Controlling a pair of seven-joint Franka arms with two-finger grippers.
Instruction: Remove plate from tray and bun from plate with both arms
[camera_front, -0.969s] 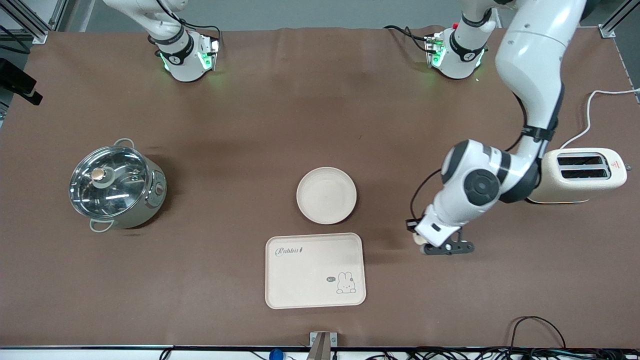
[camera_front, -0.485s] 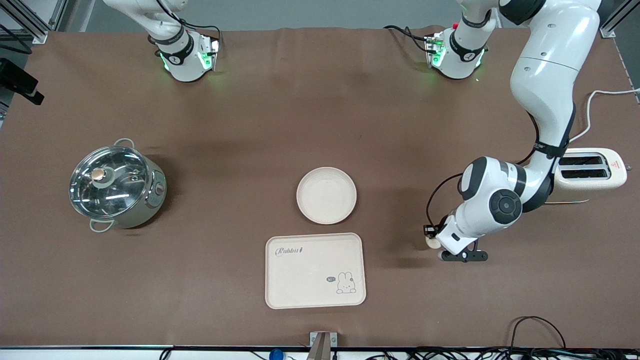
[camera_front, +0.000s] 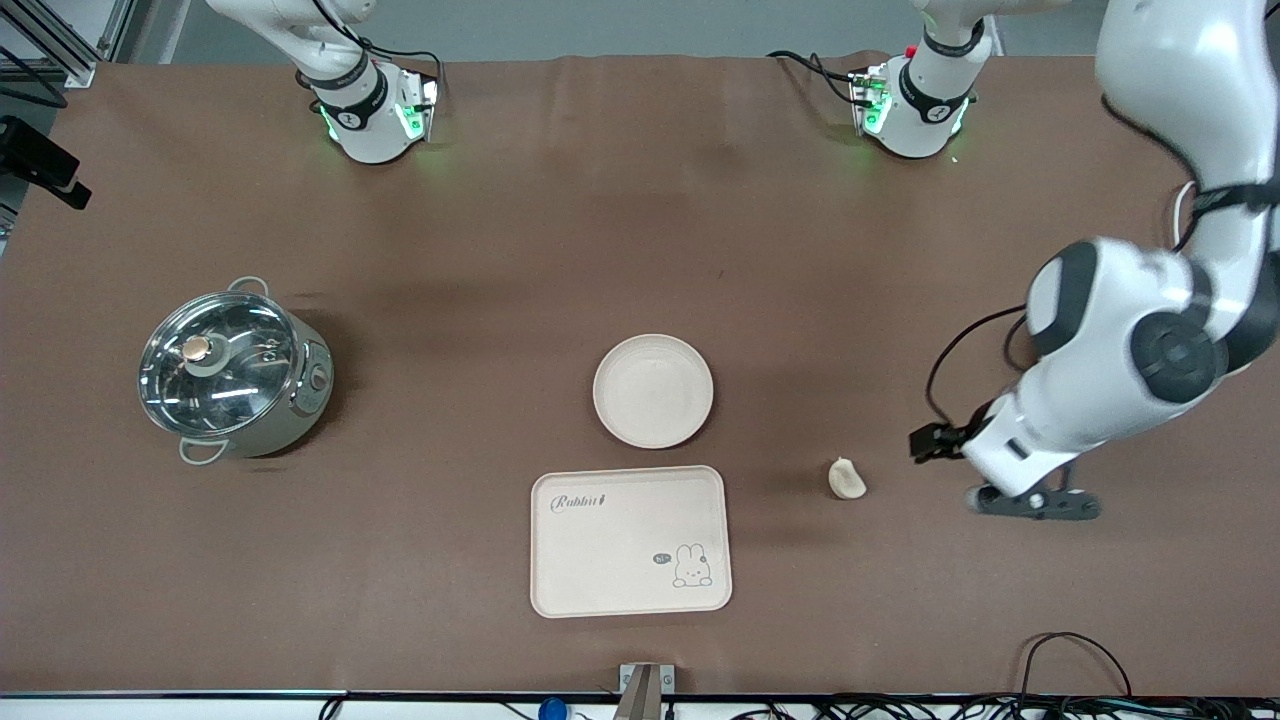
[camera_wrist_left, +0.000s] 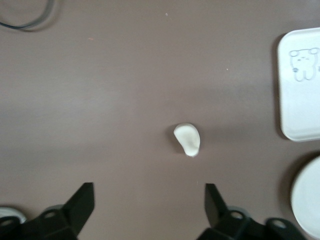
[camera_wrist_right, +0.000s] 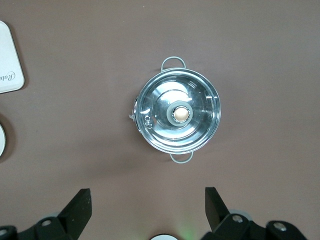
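The bun (camera_front: 847, 479) lies on the brown table beside the rabbit tray, toward the left arm's end, and nearer to the front camera than the plate (camera_front: 653, 390). The round cream plate lies just farther from the camera than the tray. My left gripper (camera_front: 1035, 503) is open and empty above the table, toward the left arm's end from the bun. The left wrist view shows the bun (camera_wrist_left: 187, 139) apart from the open left gripper (camera_wrist_left: 149, 189), with the plate's rim (camera_wrist_left: 307, 197) at the frame edge. My right gripper (camera_wrist_right: 147, 192) is open and empty, high over the table, and waits.
The rectangular cream tray (camera_front: 630, 540) with the rabbit drawing lies near the table's front edge. A steel pot (camera_front: 232, 372) with a glass lid stands toward the right arm's end and also shows in the right wrist view (camera_wrist_right: 177, 115). Cables (camera_front: 1060, 660) run along the front edge.
The left gripper has moved off the bun toward the left arm's end of the table and risen. The bun now lies uncovered on the table. The plate, tray and pot have not moved.
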